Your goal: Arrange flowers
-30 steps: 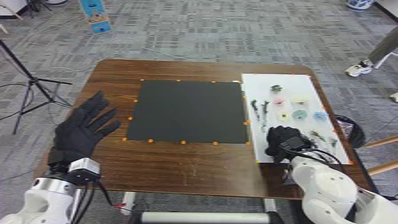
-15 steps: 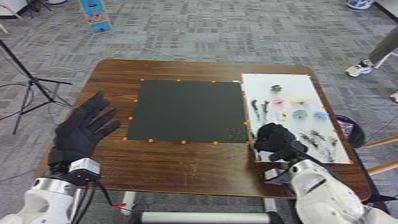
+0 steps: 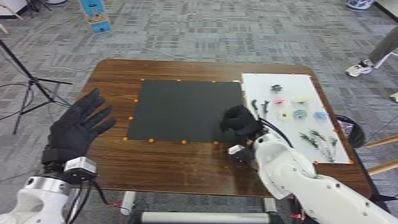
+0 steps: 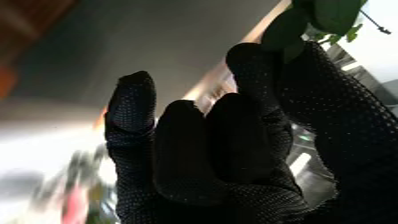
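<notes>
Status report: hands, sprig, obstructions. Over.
Right hand pinching leafy sprig, at near right corner of black sheet. Left hand open, clear of sheet. Flowers on white sheet.

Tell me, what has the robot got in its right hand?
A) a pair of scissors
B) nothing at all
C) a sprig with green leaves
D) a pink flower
C: the wrist view shows green leaves at the fingertips of the right hand, pinched beside its thumb.
</notes>
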Tool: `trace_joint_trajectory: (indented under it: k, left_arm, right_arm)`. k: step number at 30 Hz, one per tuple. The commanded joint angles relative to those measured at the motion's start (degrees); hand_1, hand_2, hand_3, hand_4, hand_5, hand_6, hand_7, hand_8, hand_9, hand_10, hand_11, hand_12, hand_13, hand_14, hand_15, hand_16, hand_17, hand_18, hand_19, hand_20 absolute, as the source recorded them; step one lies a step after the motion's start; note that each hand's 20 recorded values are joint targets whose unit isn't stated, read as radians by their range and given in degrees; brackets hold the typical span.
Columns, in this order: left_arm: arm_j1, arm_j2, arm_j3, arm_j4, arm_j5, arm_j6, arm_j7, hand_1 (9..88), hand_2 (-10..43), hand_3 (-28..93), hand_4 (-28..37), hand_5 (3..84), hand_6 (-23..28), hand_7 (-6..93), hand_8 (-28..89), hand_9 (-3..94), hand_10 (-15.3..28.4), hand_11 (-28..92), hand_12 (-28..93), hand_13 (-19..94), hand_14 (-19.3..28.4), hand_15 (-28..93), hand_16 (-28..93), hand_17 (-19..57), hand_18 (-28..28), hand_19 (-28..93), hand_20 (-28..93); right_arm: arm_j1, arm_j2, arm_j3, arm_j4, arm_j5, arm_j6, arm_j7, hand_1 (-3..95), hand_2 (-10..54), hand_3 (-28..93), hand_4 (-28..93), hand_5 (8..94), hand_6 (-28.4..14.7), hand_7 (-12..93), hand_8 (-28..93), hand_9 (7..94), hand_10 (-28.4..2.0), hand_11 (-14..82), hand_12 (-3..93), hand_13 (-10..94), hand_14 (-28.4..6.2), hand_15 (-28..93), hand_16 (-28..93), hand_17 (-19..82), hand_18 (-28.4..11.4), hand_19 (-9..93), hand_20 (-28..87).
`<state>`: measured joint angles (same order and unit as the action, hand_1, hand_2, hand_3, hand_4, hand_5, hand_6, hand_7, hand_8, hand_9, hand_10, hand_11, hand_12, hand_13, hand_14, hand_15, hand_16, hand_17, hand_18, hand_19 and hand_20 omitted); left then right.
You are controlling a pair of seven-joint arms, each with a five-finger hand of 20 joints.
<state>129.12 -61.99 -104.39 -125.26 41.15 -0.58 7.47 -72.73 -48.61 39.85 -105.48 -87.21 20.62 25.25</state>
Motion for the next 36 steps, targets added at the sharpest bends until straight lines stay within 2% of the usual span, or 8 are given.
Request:
trace_joint_trajectory:
  k: [1, 7, 11, 18, 23, 26, 28, 36]
  left_arm:
    - [-2.91, 3.18, 0.20, -1.05, 3.45, 0.26, 0.53, 24.5, -9.5, 69, -28.3, 24.5, 2.4, 19.5, -10, 19.4, 10.4, 17, 17, 19, 13.9, 14, 5, -10.7, 26.8, 43, 5]
    - [-4.65, 4.05, 1.06, -0.81, 2.87, -0.72, 0.91, 24.4, -9.5, 70, -28.3, 25.1, 2.5, 19.5, -10, 19.5, 10.4, 17, 17, 19, 14.0, 14, 5, -10.7, 26.9, 43, 5]
    - [-6.21, 4.81, 2.35, -0.45, 2.48, -0.51, 1.75, 24.4, -9.5, 70, -28.3, 25.4, 2.6, 19.3, -10, 19.8, 10.5, 17, 17, 19, 14.0, 15, 5, -10.6, 26.9, 43, 6]
    - [-8.42, 6.16, 4.49, 0.02, 2.92, -0.01, 2.52, 24.3, -9.5, 69, -28.3, 25.6, 2.7, 19.2, -10, 20.0, 10.5, 17, 17, 19, 14.0, 15, 5, -10.6, 26.9, 43, 5]
    - [-12.43, 7.20, 7.94, 1.68, 2.87, -0.44, 2.58, 24.2, -9.5, 69, -28.3, 25.7, 2.7, 18.9, -10, 20.0, 10.4, 17, 17, 19, 14.0, 15, 5, -10.6, 26.9, 43, 5]
    - [-14.52, 7.17, 9.88, 2.68, 2.90, -0.96, 2.45, 24.3, -9.5, 69, -28.3, 25.7, 2.6, 18.8, -10, 20.0, 10.4, 17, 17, 19, 14.0, 15, 5, -10.6, 26.9, 43, 5]
    - [-15.31, 7.07, 10.82, 2.93, 3.00, -0.87, 2.90, 24.3, -9.5, 69, -28.3, 25.6, 2.6, 18.8, -10, 20.0, 10.5, 17, 17, 19, 14.0, 15, 5, -10.6, 26.9, 43, 5]
    - [-18.16, 7.25, 13.33, 4.13, 2.74, -1.10, 2.47, 24.3, -9.5, 70, -28.3, 25.7, 2.6, 18.9, -10, 20.1, 10.4, 17, 17, 19, 14.0, 15, 5, -10.6, 26.9, 43, 6]
  right_arm:
    - [17.18, -13.41, -10.14, 8.87, -1.62, 3.07, 5.27, 37.0, -9.5, 85, -3, 67.3, 0.2, 58, 32, 80.9, -7.0, 71.2, 67.8, 79, -7.9, 86, 50, 37, -19.6, 81, 40]
    - [22.86, -18.61, -16.97, 16.91, -6.68, 2.03, 8.92, 37.3, -9.5, 85, -3, 67.5, 0.2, 58, 32, 81.1, -6.9, 71.0, 68.2, 79, -7.7, 86, 50, 37, -19.8, 81, 39]
    - [25.80, -21.60, -21.49, 21.66, -10.70, 0.16, 10.91, 37.6, -9.5, 85, -4, 67.6, 0.3, 58, 31, 81.3, -6.9, 70.9, 68.0, 79, -7.7, 86, 50, 37, -19.9, 82, 39]
    - [29.82, -27.07, -29.13, 26.95, -15.73, -4.80, 13.53, 37.6, -9.5, 85, -4, 67.9, 0.3, 57, 31, 81.7, -6.7, 70.4, 67.9, 79, -7.5, 85, 50, 37, -20.0, 82, 38]
    - [30.56, -29.96, -31.33, 29.24, -15.89, -6.29, 14.52, 36.8, -9.5, 85, -3, 68.4, 0.6, 57, 30, 82.6, -6.5, 70.2, 67.7, 80, -7.2, 85, 49, 38, -20.1, 82, 38]
    - [30.50, -30.65, -31.64, 30.12, -15.75, -7.12, 15.30, 36.3, -9.5, 85, -3, 69.0, 0.6, 57, 30, 83.0, -6.4, 70.1, 67.8, 80, -7.4, 85, 49, 38, -20.2, 83, 38]
    - [30.48, -30.97, -31.65, 30.23, -15.48, -7.26, 15.48, 36.3, -9.5, 85, -3, 69.5, 0.8, 57, 30, 83.4, -6.4, 70.0, 67.9, 81, -7.3, 85, 49, 38, -20.2, 83, 37]
    - [31.50, -33.93, -32.60, 32.54, -14.67, -6.63, 16.65, 36.6, -9.5, 85, -3, 70.9, 1.2, 56, 30, 84.2, -6.3, 69.7, 68.1, 81, -7.1, 85, 49, 39, -20.3, 84, 37]
